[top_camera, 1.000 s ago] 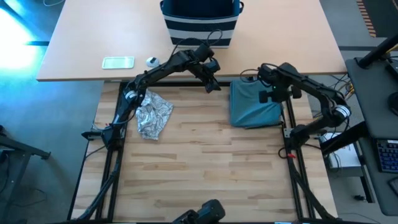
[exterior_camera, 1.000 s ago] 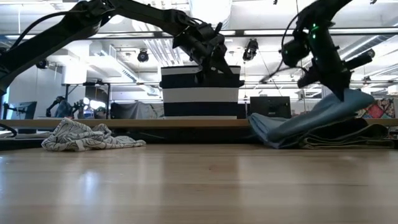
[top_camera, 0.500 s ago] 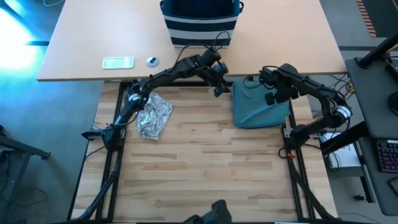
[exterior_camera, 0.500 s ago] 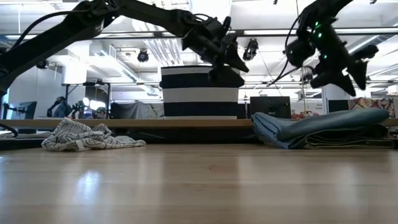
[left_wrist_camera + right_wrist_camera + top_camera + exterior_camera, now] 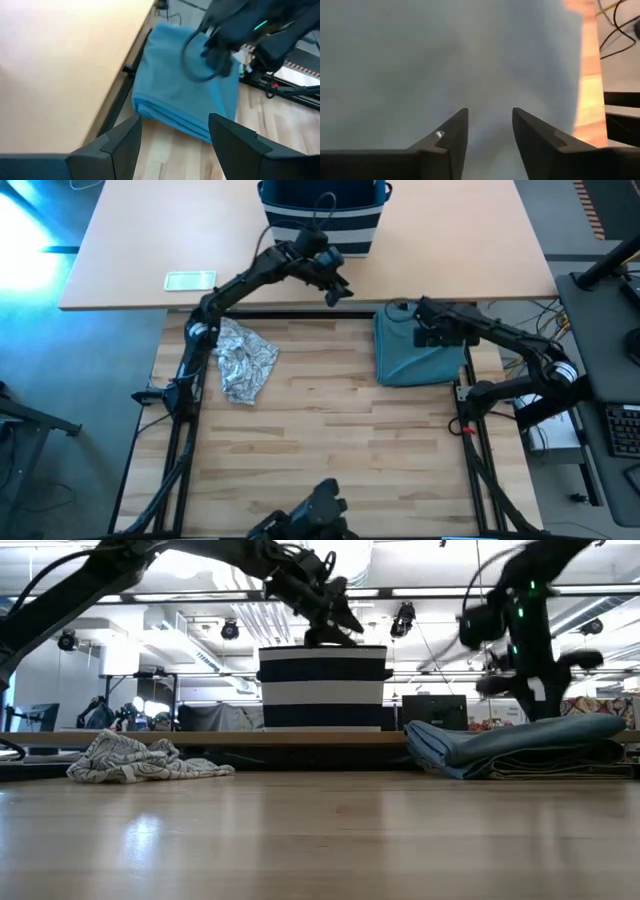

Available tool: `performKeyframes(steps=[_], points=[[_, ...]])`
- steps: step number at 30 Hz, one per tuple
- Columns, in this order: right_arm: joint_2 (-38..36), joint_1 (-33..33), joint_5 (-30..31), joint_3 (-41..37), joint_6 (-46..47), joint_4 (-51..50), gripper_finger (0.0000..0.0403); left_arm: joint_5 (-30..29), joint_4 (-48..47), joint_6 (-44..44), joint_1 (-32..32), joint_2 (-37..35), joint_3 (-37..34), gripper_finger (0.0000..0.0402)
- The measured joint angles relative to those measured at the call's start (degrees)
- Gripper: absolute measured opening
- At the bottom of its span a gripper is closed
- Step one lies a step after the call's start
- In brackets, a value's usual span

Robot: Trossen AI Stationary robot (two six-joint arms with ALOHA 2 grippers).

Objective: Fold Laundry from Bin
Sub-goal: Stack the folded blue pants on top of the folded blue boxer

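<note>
Two garments lie out on the wooden work table [image 5: 330,440], well apart from each other. One is a teal-green piece, folded into a thick rectangular stack [image 5: 415,350] at the table's right side near the back edge; in the low view it shows as a flat layered pile [image 5: 520,745], and the left wrist view sees it too [image 5: 175,95]. The other is a grey-white patterned garment [image 5: 245,362], crumpled in a loose heap at the table's left side [image 5: 140,758].

Behind the work table stands a tan desk [image 5: 130,240], and on it the bin [image 5: 322,215], navy with white stripes, upright against the back edge [image 5: 322,688]. What lies inside it I cannot tell.

Over the folded stack hangs the right gripper [image 5: 425,332], its fingers [image 5: 447,142] parted with a narrow gap and nothing between them; the teal cloth fills its wrist view just below. In the low view its fingertips reach the top of the pile [image 5: 530,690].

Beside the bin's front, above the desk edge, the left gripper [image 5: 335,288] is raised, fingers [image 5: 120,145] about half open and empty [image 5: 330,615].

On the desk's left part lie a pale flat rectangular object [image 5: 190,280] and, beside it, a small round object [image 5: 244,278].
</note>
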Motion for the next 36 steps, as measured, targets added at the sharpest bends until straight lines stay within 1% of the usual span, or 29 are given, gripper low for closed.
performKeyframes(steps=[3, 5, 7, 9, 11, 15, 17, 18, 19, 22, 25, 27, 29, 32, 34, 36], points=[[2.61, -0.16, 1.06, -4.97, -1.78, 6.63, 0.0129, 0.1, -0.23, 0.67, -0.11, -1.13, 0.02, 0.0213], [4.63, -1.01, 2.67, -7.27, -3.91, 11.75, 0.0125, 0.34, -0.46, 0.57, -0.31, -1.28, 0.02, 0.0213], [6.51, -1.74, 5.37, -7.78, -5.79, 14.68, 0.0127, 0.43, -0.72, 0.13, -0.38, -1.48, 0.0, 0.0213], [7.26, -1.92, 6.95, -7.78, -5.97, 14.67, 0.0134, 0.45, -1.13, 0.04, -0.37, -2.06, 0.0, 0.0213], [6.69, -1.84, 6.17, -7.32, -6.96, 12.76, 0.0145, 0.48, -1.44, 0.02, -0.29, -2.86, 0.0, 0.0213], [2.19, 0.73, 4.76, -3.23, -5.26, 5.68, 0.0165, 0.47, -2.76, 0.37, 0.8, -4.99, 0.0, 0.0213], [-0.39, 2.73, 4.47, -0.92, -2.95, 5.65, 0.0173, 0.43, -3.35, 0.43, 1.45, -6.05, 0.0, 0.0213], [-1.57, 3.84, 4.17, 0.04, -1.94, 7.44, 0.0176, 0.43, -3.66, 0.44, 1.82, -6.59, 0.0, 0.0213], [-2.61, 4.84, 3.34, 0.59, -1.83, 11.53, 0.0179, 0.43, -3.94, 0.47, 2.12, -7.11, 0.0, 0.0213], [-3.11, 6.66, 1.07, 0.34, -5.26, 29.84, 0.018, 0.45, -3.68, 0.81, 2.8, -8.57, 0.0, 0.0213], [0.93, 6.1, 0.69, -1.8, -8.01, 44.68, 0.0168, 0.46, -3.61, 0.9, 3.15, -9.95, 0.0, 0.0213], [4.48, 5.24, 0.84, -3.62, -13.43, 54.42, 0.0153, 0.47, -4.01, 1.12, 3.23, -10.76, 0.0, 0.0213], [8.22, 4.93, 0.82, -5.05, -18.74, 63.48, 0.0131, 0.45, -5.62, 1.52, 3.26, -11.6, 0.0, 0.0213], [14.1, 4.52, -0.31, -7.1, -23.1, 73.42, 0.0085, 0.4, -9.3, 1.77, 3.23, -13.05, 0.0, 0.0213], [18.04, 4.41, -3.01, -7.84, -26.7, 79.62, 0.0051, 0.08, -12.31, 1.96, 3.23, -13.9, 0.0, 0.0213], [21.96, 4.5, -4.97, -7.78, -28.0, 82.99, 0.0021, -0.04, -14.67, 1.98, 3.21, -14.69, 0.0, 0.0213]])
